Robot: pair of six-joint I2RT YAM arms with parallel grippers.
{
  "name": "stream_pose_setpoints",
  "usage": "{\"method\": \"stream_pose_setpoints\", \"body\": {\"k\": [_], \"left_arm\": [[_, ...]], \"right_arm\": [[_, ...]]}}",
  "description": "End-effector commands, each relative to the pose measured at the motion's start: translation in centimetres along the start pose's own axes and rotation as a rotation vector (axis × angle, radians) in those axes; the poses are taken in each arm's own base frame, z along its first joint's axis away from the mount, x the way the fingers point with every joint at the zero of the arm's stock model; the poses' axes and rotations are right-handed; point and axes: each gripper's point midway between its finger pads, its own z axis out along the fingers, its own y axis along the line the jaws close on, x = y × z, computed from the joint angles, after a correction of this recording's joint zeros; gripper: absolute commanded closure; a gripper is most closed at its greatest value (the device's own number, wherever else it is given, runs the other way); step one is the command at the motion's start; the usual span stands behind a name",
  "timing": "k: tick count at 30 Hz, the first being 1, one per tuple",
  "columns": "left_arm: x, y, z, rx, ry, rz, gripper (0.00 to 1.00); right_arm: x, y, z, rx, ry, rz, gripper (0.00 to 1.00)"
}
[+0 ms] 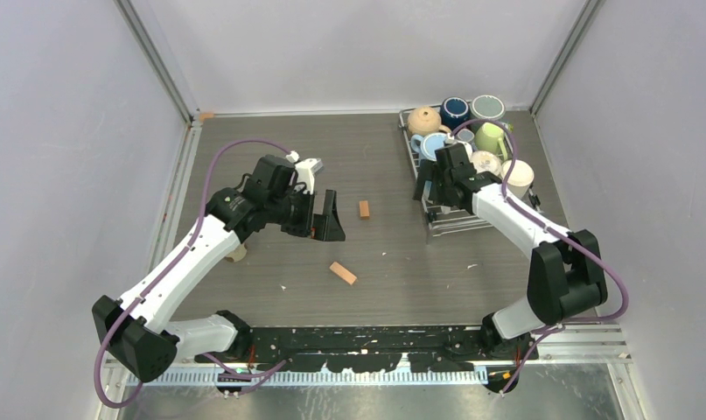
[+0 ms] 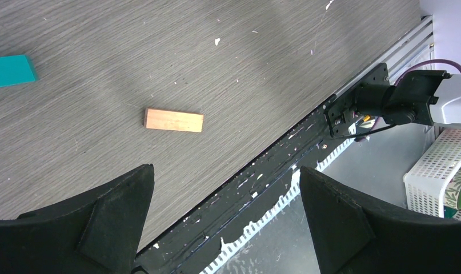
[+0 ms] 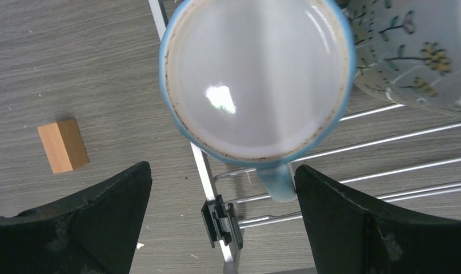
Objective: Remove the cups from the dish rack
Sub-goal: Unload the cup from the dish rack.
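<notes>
While the right claw (image 3: 221,171) hangs spread wide above a light blue cup (image 3: 256,74), the left claw (image 2: 226,171) gapes empty, its arm (image 1: 192,254) reaching forward.

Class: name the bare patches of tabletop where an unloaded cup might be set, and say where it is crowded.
Bare: the far strip of table left of the dish rack; the middle, between the farther block and the rack; the near strip by the arm bases. Crowded: the rack's far end, packed with cups.

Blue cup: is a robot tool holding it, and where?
Nothing is held. The right tool hovers open above the light blue cup; the left tool is open too.
</notes>
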Motion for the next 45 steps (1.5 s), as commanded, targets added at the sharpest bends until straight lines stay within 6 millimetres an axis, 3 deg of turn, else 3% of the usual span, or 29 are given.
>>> {"method": "stream_pose_setpoints", "body": {"k": [1,8,14,30,40,45], "left_arm": [[-0.7,-0.8,-0.3,0.032,-0.032,0.039,0.00],[-0.7,-0.7,-0.3,0.030,-0.033,0.036,0.00],[-0.6,-0.7,-0.1,0.029,-0.028,0.033,0.00],[-0.4,-0.4,0.3,0.023,-0.013,0.024,0.00],[-0.4,-0.2,0.6,0.012,-0.007,0.012,0.00],[-0.6,0.0,0.6,-0.002,-0.016,0.006,0.00]], "right_arm": [[-1.5,0.4,0.1,0.032,-0.052,0.003,0.02],[-1.5,-1.3,0.5,0.119,-0.061,-0.035,0.13],[-1.2,-1.5,1.2,0.125,-0.059,-0.063,0.32],[-0.9,-2.5,2.1,0.164,-0.065,-0.121,0.60],[-1.1,-2.7,1.4,0.174,-0.068,-0.125,0.98],[-2.6,-2.9,0.1,0.202,-0.106,-0.130,0.99]]}}
